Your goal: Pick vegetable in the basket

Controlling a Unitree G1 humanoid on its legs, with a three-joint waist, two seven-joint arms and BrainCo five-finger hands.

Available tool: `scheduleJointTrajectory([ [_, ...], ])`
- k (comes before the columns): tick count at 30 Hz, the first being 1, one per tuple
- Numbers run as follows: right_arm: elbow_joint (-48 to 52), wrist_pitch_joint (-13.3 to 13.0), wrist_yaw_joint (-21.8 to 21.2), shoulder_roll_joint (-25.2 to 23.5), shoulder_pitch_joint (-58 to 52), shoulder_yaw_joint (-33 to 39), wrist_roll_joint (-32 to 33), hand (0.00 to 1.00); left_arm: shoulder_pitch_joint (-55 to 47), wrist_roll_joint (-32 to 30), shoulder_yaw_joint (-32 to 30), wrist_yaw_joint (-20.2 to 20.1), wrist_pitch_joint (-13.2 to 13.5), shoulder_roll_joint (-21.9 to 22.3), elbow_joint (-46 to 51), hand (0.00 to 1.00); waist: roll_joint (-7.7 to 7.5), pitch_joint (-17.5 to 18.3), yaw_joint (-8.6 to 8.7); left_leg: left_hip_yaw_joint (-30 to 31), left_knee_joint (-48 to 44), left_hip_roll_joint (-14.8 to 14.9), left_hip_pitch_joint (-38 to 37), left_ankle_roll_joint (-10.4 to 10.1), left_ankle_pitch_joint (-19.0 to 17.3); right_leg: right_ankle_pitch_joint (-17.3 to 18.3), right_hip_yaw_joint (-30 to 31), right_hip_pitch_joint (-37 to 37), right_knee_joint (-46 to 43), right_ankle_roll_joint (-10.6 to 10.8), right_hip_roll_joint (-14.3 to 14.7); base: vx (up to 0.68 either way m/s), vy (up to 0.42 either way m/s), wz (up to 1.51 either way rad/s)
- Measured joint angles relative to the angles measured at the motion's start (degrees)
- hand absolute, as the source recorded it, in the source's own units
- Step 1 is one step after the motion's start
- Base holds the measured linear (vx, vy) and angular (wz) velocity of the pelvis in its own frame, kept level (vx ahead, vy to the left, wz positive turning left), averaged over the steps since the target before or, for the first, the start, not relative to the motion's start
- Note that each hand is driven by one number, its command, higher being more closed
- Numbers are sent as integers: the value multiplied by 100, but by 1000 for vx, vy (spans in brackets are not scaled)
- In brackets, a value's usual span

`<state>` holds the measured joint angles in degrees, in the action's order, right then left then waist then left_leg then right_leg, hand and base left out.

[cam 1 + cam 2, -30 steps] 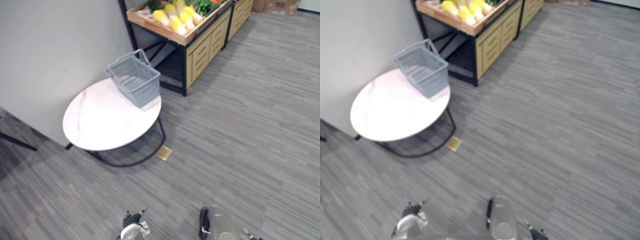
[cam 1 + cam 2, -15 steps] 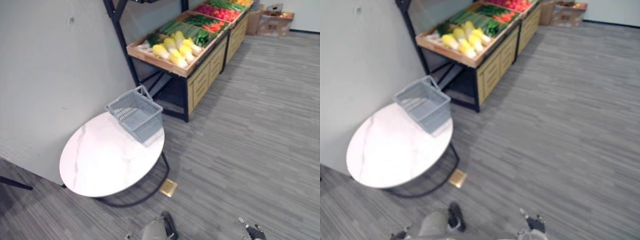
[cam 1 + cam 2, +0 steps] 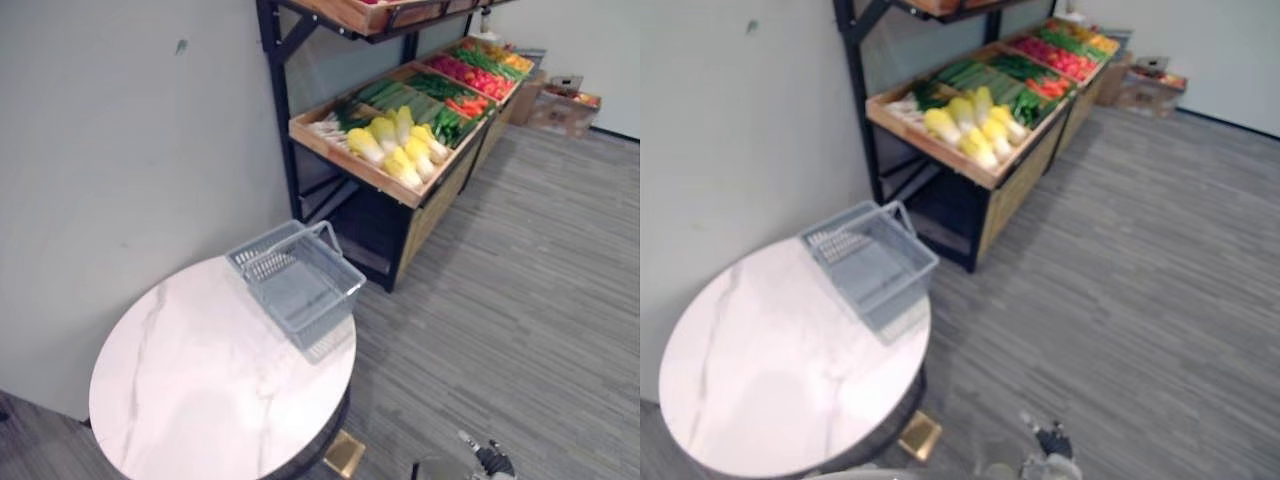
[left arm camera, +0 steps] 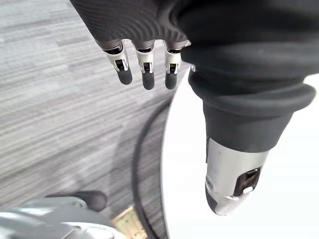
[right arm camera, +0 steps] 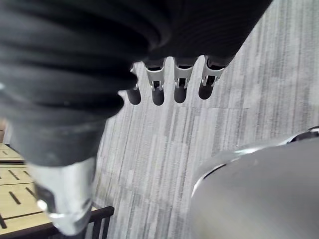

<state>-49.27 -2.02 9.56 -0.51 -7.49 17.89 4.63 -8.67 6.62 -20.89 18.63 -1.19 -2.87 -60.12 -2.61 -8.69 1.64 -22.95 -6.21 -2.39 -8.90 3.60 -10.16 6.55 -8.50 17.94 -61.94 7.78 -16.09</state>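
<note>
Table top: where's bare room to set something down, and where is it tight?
The white table is bare from its near rim up to the grey basket, and across its whole left side. The basket itself is empty. Crowded: the table's far edge where the basket stands, and the wooden tray packed with vegetables.

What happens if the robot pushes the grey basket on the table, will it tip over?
It would probably slide, not tip: the basket has a wide flat bottom and sits on a smooth table. It looks empty and thin-walled, so it is likely light. It stands near the table's edge, so a hard push might send it off.
</note>
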Motion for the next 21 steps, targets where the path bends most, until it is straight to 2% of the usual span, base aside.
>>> scheduleJointTrajectory([
  [1, 5, 17, 8, -6, -39, 77, 18, 0, -2, 2, 2, 28, 29, 69, 189, 0, 15, -21, -32, 75, 7, -7, -153, -22, -13, 166, -143, -24, 919, -218, -27, 351, -47, 65],
  [2, 20, 16, 10, -11, -58, 103, 37, 0, -8, 1, 1, 33, 65, 103, 247, 0, 27, -15, -32, 171, -1, 3, -191, -75, -44, 184, -163, -53, 1424, -252, -11, 339, -80, 85],
  [3, 92, 18, 10, -42, -71, 159, 38, 0, -8, 1, -12, 39, 102, 161, 347, 0, 48, -26, -34, 341, 3, 36, -280, -187, -113, 167, -121, -161, 2412, -300, -1, 273, -141, 93],
  [4, 172, 17, 9, -94, -80, 158, 38, 0, -1, 2, -82, 42, 121, 221, 400, 0, 63, -33, -35, 442, -4, 113, -353, -337, -212, 118, 69, -292, 3321, -276, 2, 350, -232, 94],
  [5, 181, 17, 7, -127, -81, 165, 39, 0, -1, 2, -141, 44, 131, 252, 424, 0, 63, -34, -50, 513, -21, 160, -385, -404, -257, 48, 203, -347, 3679, -276, 0, 421, -349, 85],
  [7, 185, 17, -3, -234, -121, 137, 39, 0, -1, 180, -276, 47, 190, 317, 475, 0, 27, -24, -182, 805, -158, 368, -435, -691, -477, -351, 711, -503, 4494, -245, 5, 367, -435, 69],
  [8, 185, 15, -8, -307, -160, 129, 42, 0, -28, 214, -419, 38, 201, 325, 545, 0, -96, -18, -241, 987, -307, 467, -439, -889, -635, -717, 804, -589, 4592, 29, -40, 247, -393, 58],
  [9, 181, 13, -19, -279, -151, 127, 46, 0, -28, 221, -466, 34, 197, 376, 501, 0, -94, -36, -283, 1050, -358, 604, -463, -982, -692, -705, 696, -612, 4448, 249, 1, 311, -514, 75],
  [10, 190, 13, -10, -138, -170, 133, 43, 0, -9, 230, -553, 30, 185, 557, 475, 0, 165, 61, -314, 1127, -347, 934, -376, -1117, -606, -516, 325, -613, 4294, 73, 169, 305, -491, 72],
  [11, 183, 22, -16, -19, -166, 131, 43, 0, -4, 229, -590, 23, 200, 711, 485, 0, 284, 74, -319, 1128, -257, 1061, -349, -1192, -458, -354, 110, -601, 4155, -15, 226, 342, -549, 92],
  [12, 183, 30, -19, 31, -154, 129, 43, 0, 6, 231, -656, 11, 234, 769, 498, 0, 327, 57, -310, 1162, -117, 1137, -329, -1255, -223, -202, -81, -604, 4016, -84, 218, 377, -879, 228],
  [13, 140, 55, -52, 13, -100, 11, 42, 0, 4, 389, -872, -85, 250, 769, 477, 0, 304, 48, -306, 1225, -322, 1478, 153, -1128, 840, 143, -1169, -1148, 4180, -391, 193, 315, -887, 227],
  [14, 122, 54, -43, 18, -85, 24, 41, 0, -8, 389, -872, -87, 245, 766, 473, 0, 304, 48, -328, 1110, -402, 1540, 180, -1119, 973, 154, -1321, -1301, 4295, -408, 210, 189, -782, 204],
  [16, 119, 50, -31, 31, 22, 105, 42, 0, -31, 390, -874, -96, 243, 753, 449, 0, 309, 45, -343, 836, -367, 1595, 193, -1055, 1052, 229, -1426, -1417, 4389, -394, 259, -28, -152, 29],
  [18, 137, 60, -13, 92, 73, 321, 42, 0, -30, 386, -877, -111, 233, 705, 354, 0, 313, 43, -273, 385, -169, 1593, 174, -1051, 1152, 219, -1551, -1507, 4511, -381, 241, 4, -18, 42],
  [19, 218, 96, 28, 125, 46, 443, 38, 0, -45, 357, -891, -109, 205, 693, 334, 0, 323, 39, -182, 188, -83, 1591, 202, -1030, 1167, 182, -1686, -1597, 4625, -328, 231, -31, 64, 76],
  [20, 526, 164, 138, 177, -21, 545, 35, 0, -70, 337, -914, -101, 166, 676, 299, 0, 335, 43, -118, 53, 57, 1567, 212, -1024, 1172, 151, -1708, -1603, 4700, -284, 237, -50, 110, 71],
  [21, 910, 176, 219, 280, -31, 630, 4, 0, -117, 328, -926, -99, 125, 665, 277, 0, 335, 44, -130, 13, 242, 1501, 174, -1031, 1167, 118, -1624, -1539, 4738, -233, 244, -51, 109, 42],
])
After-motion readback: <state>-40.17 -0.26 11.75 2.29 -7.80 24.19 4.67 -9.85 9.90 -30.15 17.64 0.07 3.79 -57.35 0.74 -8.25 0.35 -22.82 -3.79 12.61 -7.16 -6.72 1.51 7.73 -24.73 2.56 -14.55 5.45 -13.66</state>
